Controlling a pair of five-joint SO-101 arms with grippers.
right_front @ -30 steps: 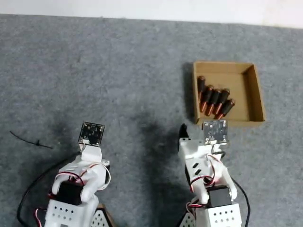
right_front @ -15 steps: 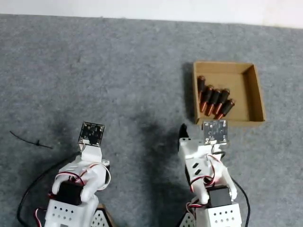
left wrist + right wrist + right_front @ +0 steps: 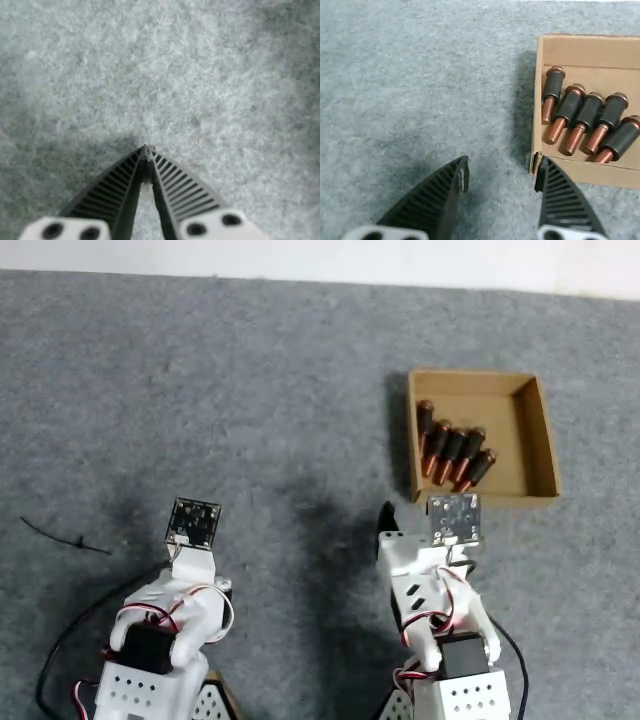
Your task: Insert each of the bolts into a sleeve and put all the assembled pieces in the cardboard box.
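Though near, box (image 3: 600, 75) beyond right hand (image 3: 502, 165)

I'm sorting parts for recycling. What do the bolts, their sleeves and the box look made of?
Bolts: metal with a shiny copper-coloured finish and visible threads.
Sleeves: black and matte, probably rubber or plastic; the look does not settle which.
Box: plain brown cardboard, dull, with thin folded walls.
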